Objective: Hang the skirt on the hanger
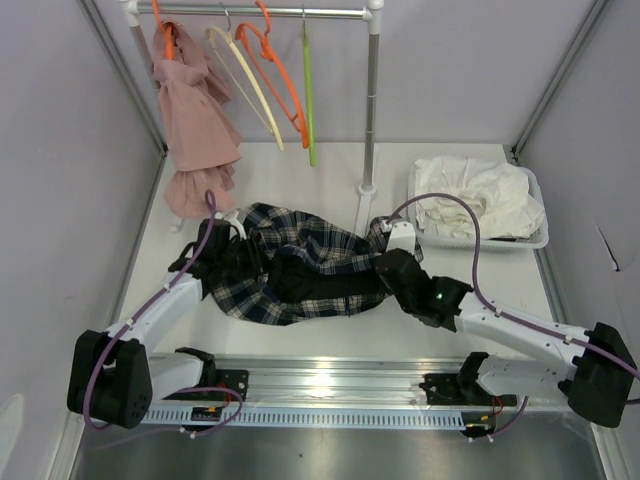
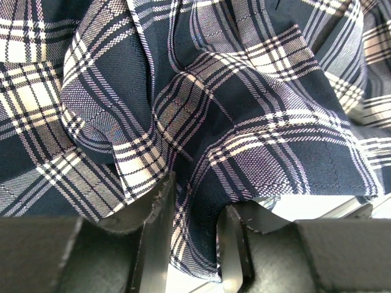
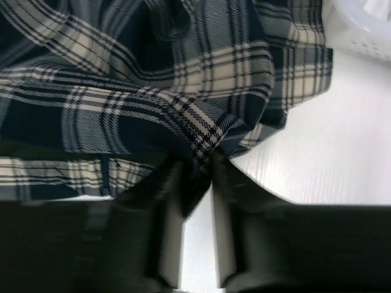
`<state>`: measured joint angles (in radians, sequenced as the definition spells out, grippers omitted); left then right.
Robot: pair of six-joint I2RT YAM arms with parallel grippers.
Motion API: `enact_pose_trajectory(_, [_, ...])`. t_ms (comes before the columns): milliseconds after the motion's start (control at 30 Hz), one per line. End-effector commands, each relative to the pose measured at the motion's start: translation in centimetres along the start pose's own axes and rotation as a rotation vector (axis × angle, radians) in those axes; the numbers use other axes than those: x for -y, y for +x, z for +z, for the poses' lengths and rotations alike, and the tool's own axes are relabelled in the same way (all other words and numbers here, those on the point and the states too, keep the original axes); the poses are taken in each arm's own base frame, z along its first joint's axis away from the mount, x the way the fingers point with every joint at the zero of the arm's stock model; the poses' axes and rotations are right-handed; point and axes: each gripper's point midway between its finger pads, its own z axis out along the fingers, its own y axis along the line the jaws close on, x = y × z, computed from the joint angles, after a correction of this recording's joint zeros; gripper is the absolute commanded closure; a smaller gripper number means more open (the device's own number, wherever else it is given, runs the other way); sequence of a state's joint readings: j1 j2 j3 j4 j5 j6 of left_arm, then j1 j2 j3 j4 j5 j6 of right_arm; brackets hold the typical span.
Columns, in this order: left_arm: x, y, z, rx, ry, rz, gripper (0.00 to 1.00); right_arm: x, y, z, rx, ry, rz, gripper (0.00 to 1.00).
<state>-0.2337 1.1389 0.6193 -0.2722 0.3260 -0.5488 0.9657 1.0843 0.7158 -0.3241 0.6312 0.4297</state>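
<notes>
1. Your table [image 1: 330, 160] carried everything. The rail [image 1: 372, 100] stood at its far side.
2. The skirt [image 1: 300, 265], dark plaid, lay crumpled between your two arms, its held edges lifted off the table. It was well short of the rail and on no hanger yet.
3. The basket [image 1: 535, 240] sat on the right, near the rail's foot, and held only rumpled white cloth [image 1: 470, 195] (no business of this task, as I judge it).
4. A pink garment [image 1: 195, 130] already hung at the rail's left end.
5. Three bare hangers hung beside it: cream hanger [image 1: 245, 85], orange hanger [image 1: 280, 80] and green hanger [image 1: 308, 100]. Any of them looked free for the skirt.
6. Your left gripper [image 2: 195, 213] was drawn narrow, with a fold of plaid pinched between its fingers at the skirt's left edge.
7. Your right gripper [image 3: 197, 177] was nipped close on a corner of the hem at the right edge. Holding opposite ends likely served to lift and spread the cloth.
</notes>
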Motion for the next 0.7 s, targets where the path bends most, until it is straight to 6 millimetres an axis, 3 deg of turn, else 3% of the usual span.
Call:
enact_pose_trajectory(0, [1.7,-1.7,-0.7,0.034,0.050,0.077,0.62,-2.1,-3.4,0.2,0.024,-0.092,0.016,0.84])
enact_pose_trajectory(67, [1.5,-1.6,-0.7,0.028,0.043,0.091,0.60,-3.4,-3.5,0.6,-0.034,-0.164,0.029,0.94])
enact_pose_trajectory(133, [1.8,-2.0,-0.9,0.037,0.048,0.099,0.58,-2.8,-2.7,1.8,-0.114,-0.141,0.049,1.00])
enact_pose_trajectory(167, [1.9,-2.0,-1.0,0.037,0.053,0.103,0.56,-3.2,-3.2,1.9,-0.135,-0.170,0.068,1.00])
enact_pose_trajectory(233, [2.2,-2.4,-1.1,0.044,0.057,0.109,0.54,-1.9,-2.5,3.3,-0.203,-0.136,0.109,1.00])
enact_pose_trajectory(333, [2.7,-2.7,-1.5,0.053,0.073,0.128,0.48,-2.1,-2.1,4.7,-0.289,-0.194,0.168,1.00])
enact_pose_trajectory(500, [3.8,-2.9,-2.6,0.081,0.122,0.175,0.42,-3.2,-2.4,5.6,-0.342,-0.238,0.171,1.00])
enact_pose_trajectory(667, [4.8,-4.1,-5.3,0.136,0.122,0.256,0.37,-3.4,-2.4,6.0,-0.352,-0.242,0.173,1.00])
